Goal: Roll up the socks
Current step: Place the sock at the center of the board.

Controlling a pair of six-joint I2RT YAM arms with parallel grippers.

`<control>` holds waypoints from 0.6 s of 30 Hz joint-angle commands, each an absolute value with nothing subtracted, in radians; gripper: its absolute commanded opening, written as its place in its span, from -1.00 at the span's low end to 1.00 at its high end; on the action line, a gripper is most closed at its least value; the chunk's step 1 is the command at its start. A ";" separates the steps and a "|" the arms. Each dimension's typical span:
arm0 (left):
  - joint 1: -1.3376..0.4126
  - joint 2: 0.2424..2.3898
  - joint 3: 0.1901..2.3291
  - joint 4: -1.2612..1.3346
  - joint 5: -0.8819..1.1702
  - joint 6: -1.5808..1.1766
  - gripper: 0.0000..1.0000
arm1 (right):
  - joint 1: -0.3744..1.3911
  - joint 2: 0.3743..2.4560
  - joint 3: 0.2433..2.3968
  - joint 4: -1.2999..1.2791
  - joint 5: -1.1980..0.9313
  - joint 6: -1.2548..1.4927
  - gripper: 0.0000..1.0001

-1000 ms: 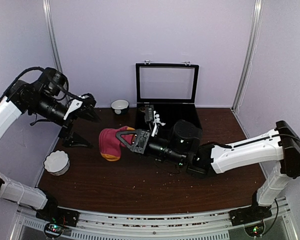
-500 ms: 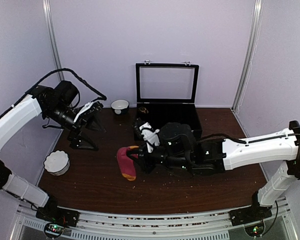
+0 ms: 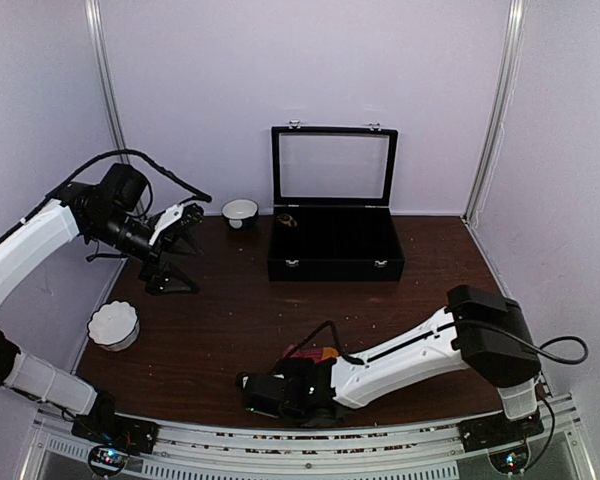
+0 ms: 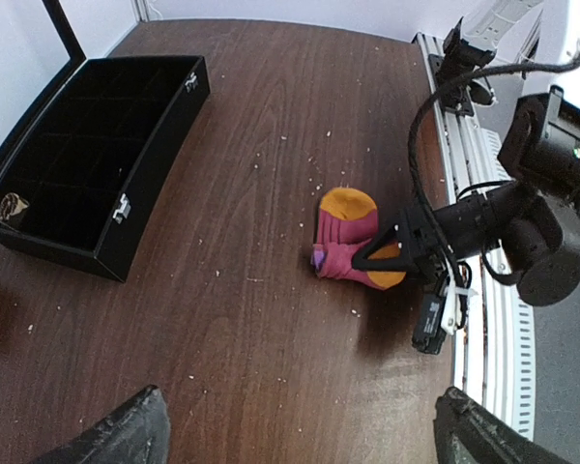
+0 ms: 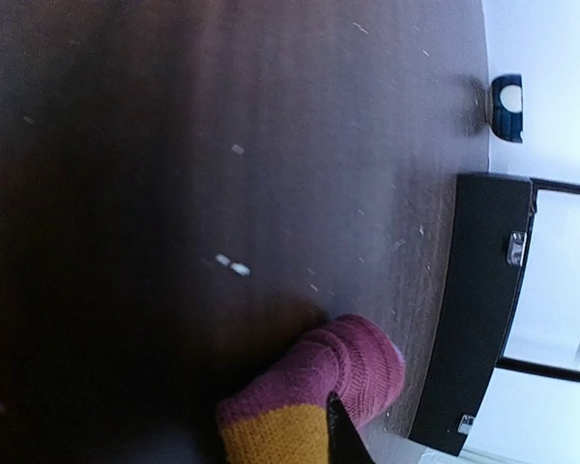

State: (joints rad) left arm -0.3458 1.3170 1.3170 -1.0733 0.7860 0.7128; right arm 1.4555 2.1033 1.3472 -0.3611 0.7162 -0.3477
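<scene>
- Top view: the right arm (image 3: 410,345) lies low along the near edge of the dark wooden table (image 3: 230,320). The right gripper (image 3: 295,368) meets the magenta-red knit socks with orange toes (image 3: 308,353) there, near front centre (from up here it's mostly a black lump, so the grip is hard to read).
- Same view: the left gripper (image 3: 188,228) hangs over the far left of the table with its claw spread wide, well apart from the socks. A black hinged case with a clear lid (image 3: 335,265) stands open at the back. A small white bowl (image 3: 240,212) sits just to its left, and a white scalloped bowl (image 3: 113,325) is by the left edge.
- Left wrist view: this claw's two fingers (image 4: 126,435) sit in the bottom corners, far apart. Beyond them the socks lie bunched on the wood close to the front rail, and the right claw looks pinched onto one orange-toed end.
- Right wrist view: the socks sit at the bottom of the frame on the table, right up against a dark fingertip (image 5: 343,440). The case shows at the right edge.
</scene>
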 commanded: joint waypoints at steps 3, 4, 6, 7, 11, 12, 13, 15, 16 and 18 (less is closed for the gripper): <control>-0.341 1.290 1.273 -1.038 0.757 0.720 0.96 | 1.524 2.235 1.543 -0.440 0.692 -0.348 -0.55; -0.342 1.290 1.274 -1.040 0.756 0.722 0.96 | 1.528 2.252 1.567 -0.461 0.669 -0.315 -0.43; -0.342 1.292 1.276 -1.041 0.757 0.725 0.96 | 1.528 2.254 1.576 -0.470 0.629 -0.238 0.01; -0.343 1.291 1.276 -1.041 0.760 0.726 0.96 | 1.528 2.252 1.570 -0.470 0.620 -0.214 0.24; -0.343 1.298 1.279 -1.057 0.775 0.740 0.96 | 1.529 2.227 1.530 -0.468 0.663 -0.120 0.99; -0.344 1.299 1.278 -1.061 0.779 0.745 0.96 | 1.529 2.219 1.525 -0.473 0.705 -0.089 0.99; -0.344 1.301 1.277 -1.065 0.784 0.749 0.96 | 1.531 2.212 1.517 -0.475 0.755 -0.060 0.99; -0.344 1.306 1.271 -1.064 0.789 0.754 0.96 | 1.536 2.194 1.504 -0.489 0.832 -0.010 0.99; -0.344 1.310 1.269 -1.064 0.792 0.756 0.96 | 1.538 2.182 1.500 -0.497 0.845 0.008 0.99; -0.345 1.323 1.264 -1.065 0.797 0.761 0.95 | 1.539 2.156 1.499 -0.511 0.843 0.043 0.99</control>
State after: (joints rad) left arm -0.3458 1.3109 1.2778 -1.0706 0.7666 0.7353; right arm 1.5330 2.2063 1.5311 -0.4236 0.7742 -0.0776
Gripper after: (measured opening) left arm 0.978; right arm 0.995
